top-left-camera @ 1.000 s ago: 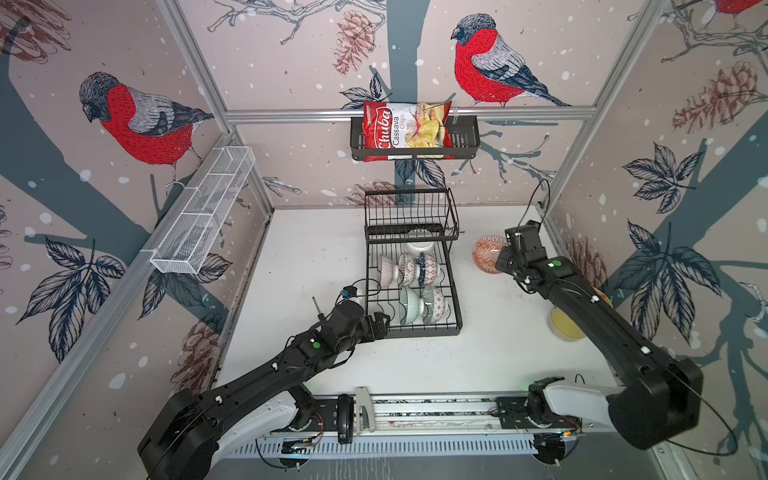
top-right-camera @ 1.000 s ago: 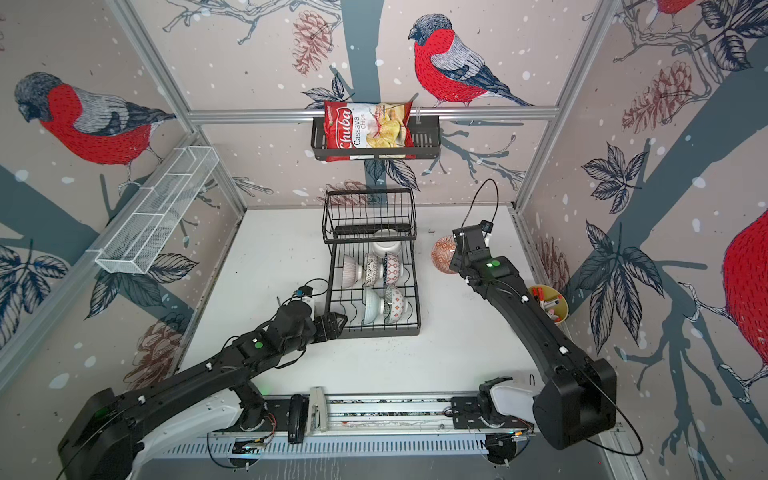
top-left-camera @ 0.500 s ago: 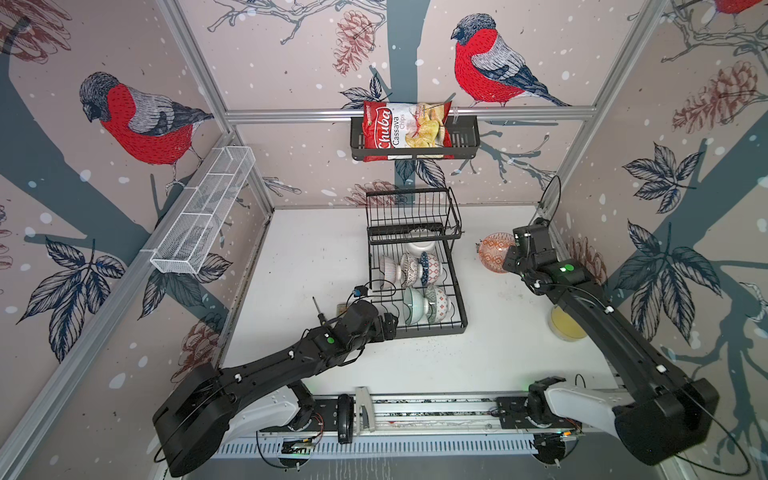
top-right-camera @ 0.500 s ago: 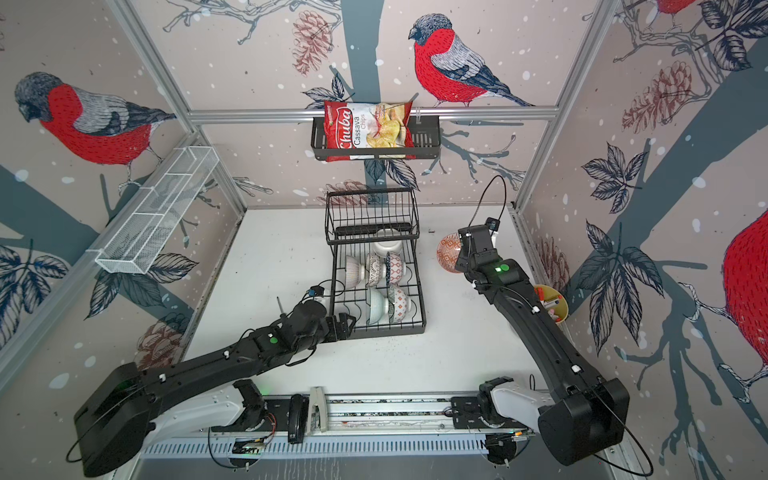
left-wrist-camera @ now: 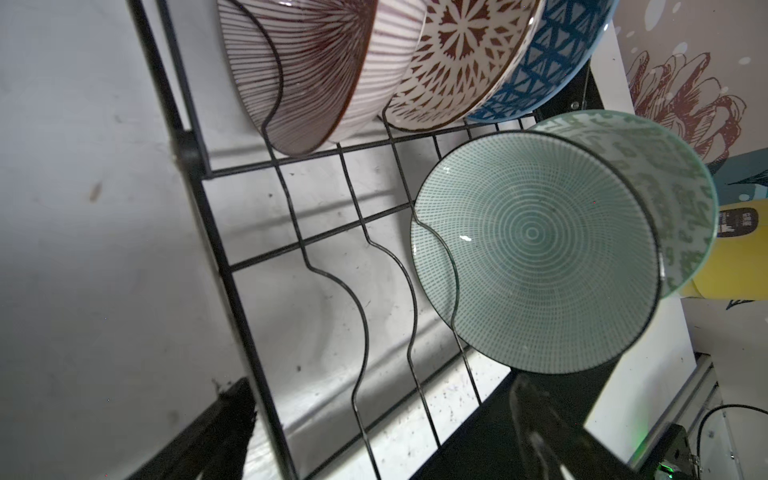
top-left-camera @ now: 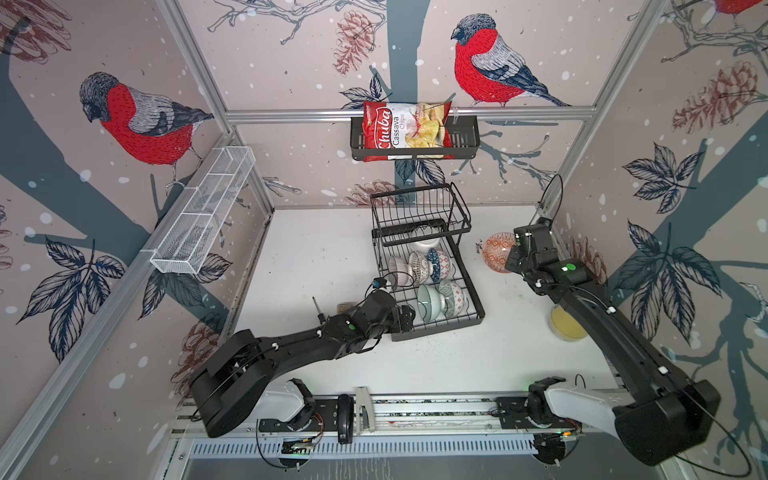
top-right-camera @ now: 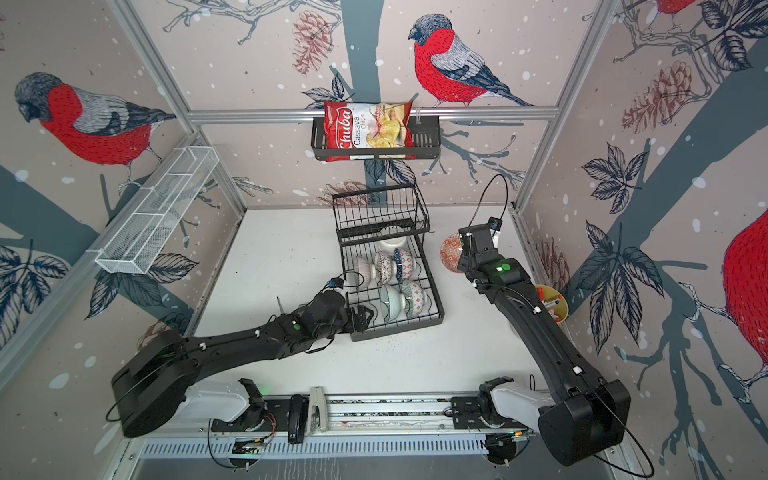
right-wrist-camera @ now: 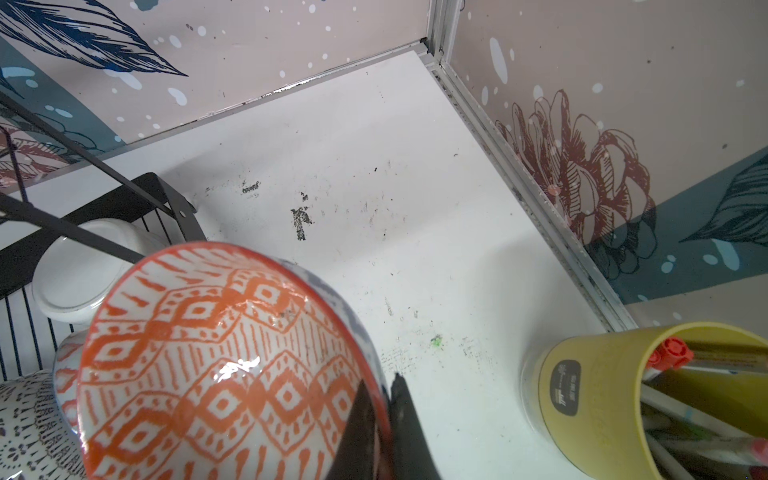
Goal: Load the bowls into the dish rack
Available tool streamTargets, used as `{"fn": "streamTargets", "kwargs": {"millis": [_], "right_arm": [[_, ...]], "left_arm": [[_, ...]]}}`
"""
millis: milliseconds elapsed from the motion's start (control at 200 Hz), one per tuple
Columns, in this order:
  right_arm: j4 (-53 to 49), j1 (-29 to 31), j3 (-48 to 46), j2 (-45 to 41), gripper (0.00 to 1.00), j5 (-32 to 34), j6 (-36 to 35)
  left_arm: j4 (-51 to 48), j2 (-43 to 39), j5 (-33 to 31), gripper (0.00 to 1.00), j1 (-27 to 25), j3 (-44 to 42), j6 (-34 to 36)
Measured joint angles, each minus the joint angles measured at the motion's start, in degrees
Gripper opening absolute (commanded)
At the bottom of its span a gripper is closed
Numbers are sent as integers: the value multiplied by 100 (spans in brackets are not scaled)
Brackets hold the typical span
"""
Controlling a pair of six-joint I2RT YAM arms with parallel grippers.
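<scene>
The black dish rack (top-left-camera: 478, 316) (top-right-camera: 437, 322) stands mid-table with several patterned bowls on edge in its lower grid and a white bowl (right-wrist-camera: 79, 270) at the back. My left gripper (top-left-camera: 405, 320) (top-right-camera: 361, 318) (left-wrist-camera: 376, 386) is open and empty at the rack's near-left corner, over bare slots (left-wrist-camera: 361, 299) beside a teal bowl (left-wrist-camera: 536, 257). My right gripper (top-left-camera: 515, 253) (right-wrist-camera: 384, 386) is shut on the rim of an orange-patterned bowl (top-left-camera: 494, 251) (top-right-camera: 450, 253) (right-wrist-camera: 216, 353). It holds the bowl tilted, just right of the rack.
A yellow pot of markers (top-left-camera: 567, 326) (right-wrist-camera: 623, 399) stands by the right wall, close to the right arm. A black basket with a chips bag (top-left-camera: 415, 133) hangs on the back wall. A white mesh shelf (top-left-camera: 203, 220) runs along the left wall.
My left gripper has moved right, together with the rack, which has also turned a little. The right gripper and its orange bowl have shifted slightly to the right.
</scene>
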Motion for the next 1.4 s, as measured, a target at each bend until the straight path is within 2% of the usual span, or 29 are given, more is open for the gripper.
{"fn": "streamTargets", "kwargs": {"millis": [385,785,1001,1401], "right_arm": [[-127,144,0,4,0,153,0],[-232,656,-28,11,0,415,2],[-420,1060,101,11,0,669,2],[-474,2162,188,181,0,1108,2]], "left_arm": [[334,1054,511,94,-74,778,227],[372,1414,656,94,-74,1093,387],[369,1134,555,94,-74,1093,544],[704,-175,-11,95,-90,439,774]]}}
